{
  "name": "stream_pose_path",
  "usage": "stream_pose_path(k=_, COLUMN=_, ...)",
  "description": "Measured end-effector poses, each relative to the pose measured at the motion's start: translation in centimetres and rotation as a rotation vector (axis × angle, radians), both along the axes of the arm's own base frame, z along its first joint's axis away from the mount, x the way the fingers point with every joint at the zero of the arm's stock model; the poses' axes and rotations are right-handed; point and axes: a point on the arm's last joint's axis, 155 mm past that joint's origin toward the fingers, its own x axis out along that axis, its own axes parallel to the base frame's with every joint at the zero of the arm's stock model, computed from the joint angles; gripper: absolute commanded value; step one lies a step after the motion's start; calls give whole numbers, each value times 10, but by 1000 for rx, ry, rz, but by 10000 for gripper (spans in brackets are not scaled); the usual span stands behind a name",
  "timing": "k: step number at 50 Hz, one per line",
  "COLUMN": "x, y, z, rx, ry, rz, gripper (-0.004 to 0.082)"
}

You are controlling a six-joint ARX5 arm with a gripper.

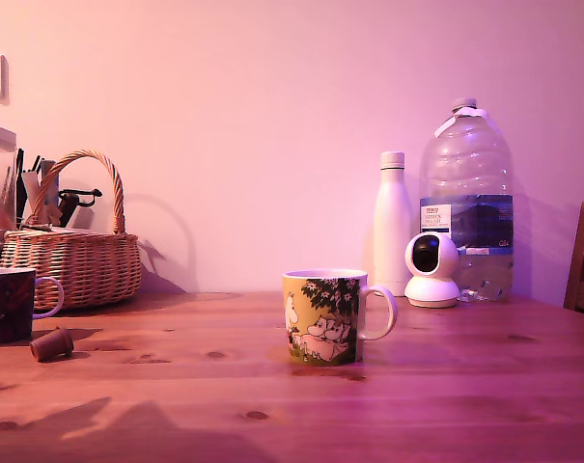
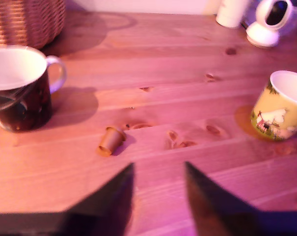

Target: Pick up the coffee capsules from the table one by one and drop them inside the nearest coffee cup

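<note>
My tool point(image 2: 158, 196) hangs spread and empty above the counter point(image 2: 187, 93). I would centre over the toppled coffee capsule point(image 2: 111, 140), pinching across its body, then carry it to the dark mug point(image 2: 21, 88).

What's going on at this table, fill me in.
A robot arm is set up to put a coffee capsule into the dark mug. The capsule lies on its side on the wooden table, beside that mug and apart from it. The tool is open, empty, above the table short of the capsule. A yellow cartoon mug stands farther off. Nothing is grasped yet.
</note>
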Motion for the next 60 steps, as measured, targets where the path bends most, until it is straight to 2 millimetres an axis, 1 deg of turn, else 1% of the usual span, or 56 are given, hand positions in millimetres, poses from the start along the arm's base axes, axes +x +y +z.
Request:
stream_pose_path(k=5, x=0, y=0, z=0, rx=8, ry=-4, rz=-4, gripper=516)
stream_pose_path(k=6, x=0, y=0, z=1, rx=50, ry=-24, rz=-24, gripper=516)
stream_pose_path(k=9, x=0, y=-1, z=2, rx=63, ry=-35, rz=-33, gripper=516)
stream_pose_path(k=17, x=0, y=-4, z=2, rx=70, ry=-41, rz=-48, gripper=516)
stream_pose_path(k=24, x=4, y=-4, z=12, rx=67, ry=-85, rz=-45, gripper=516)
stream_pose_path(k=26, x=5, y=-4, z=15, rx=94, ry=-108, rz=-53, gripper=516)
stream_pose_path(k=35, x=8, y=-2, z=20, rx=120, ry=-158, rz=-53, gripper=516)
stream_pose_path(k=48, x=5, y=4, z=-5, rx=128, ry=-155, rz=-31, gripper=519)
stream_pose_path(k=53, x=5, y=9, z=-10, rx=134, ry=-163, rz=-12, gripper=519)
stream_pose_path(k=60, x=6, y=13, z=-12, rx=134, ry=-188, rz=5, gripper=519)
